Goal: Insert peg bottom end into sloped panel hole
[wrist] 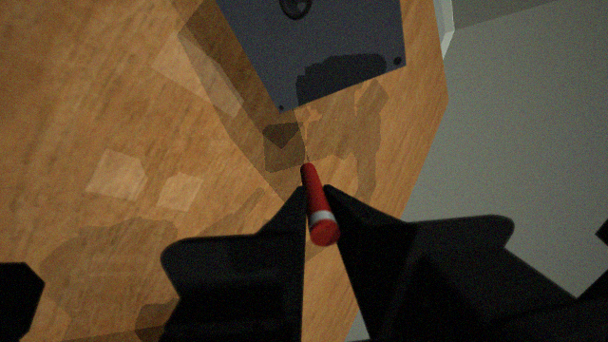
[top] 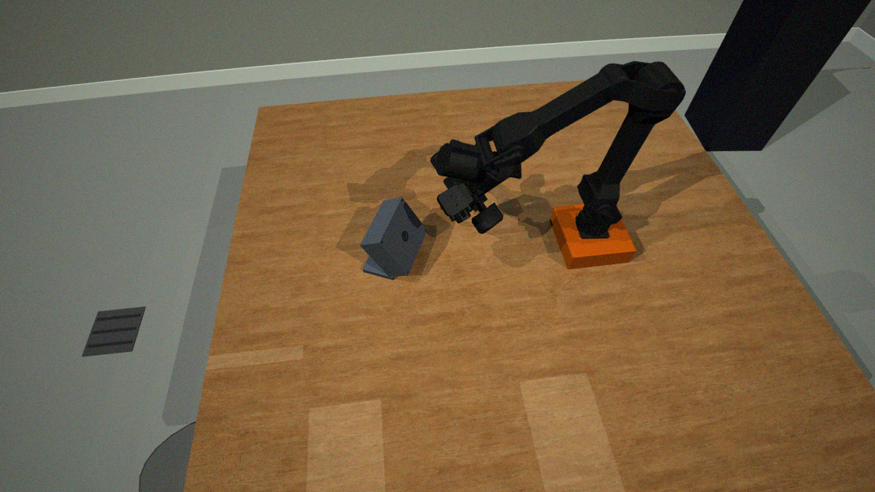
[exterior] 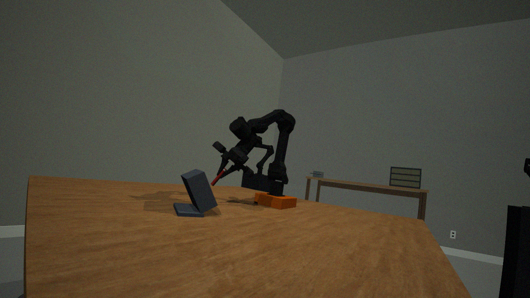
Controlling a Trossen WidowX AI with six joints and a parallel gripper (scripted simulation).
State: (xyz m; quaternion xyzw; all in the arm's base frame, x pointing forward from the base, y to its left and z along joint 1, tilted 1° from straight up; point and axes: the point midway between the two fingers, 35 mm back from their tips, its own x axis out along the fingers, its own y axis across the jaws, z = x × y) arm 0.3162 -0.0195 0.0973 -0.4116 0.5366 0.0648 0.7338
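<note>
The black arm (top: 618,91) rises from its orange base block (top: 612,251) on the wooden table (top: 489,367), bends sharply at the elbow, and reaches down and forward toward the grey sloped panel (top: 394,235). The wrist is tilted, so the gripper (wrist: 314,201) points slantwise down at the panel's face rather than straight at the table.

The gripper is clamped on the red peg (wrist: 317,206); its two dark fingers press the peg from either side. The peg has a round body with a pale band near its upper end, which sticks out behind the fingers. Its lower end juts out ahead of them, aimed toward the panel.

In the exterior view the peg (exterior: 218,177) hangs in the air just beside the panel (exterior: 200,192), on the arm's side, its tip close to the panel's upper edge but apart from it.

The panel leans back on a flat foot resting on the table. Its face holds a single round hole (top: 404,234), also seen at the top edge of the wrist view (wrist: 295,7), with nothing in it. The peg is outside the hole, near the panel and off the table
</note>
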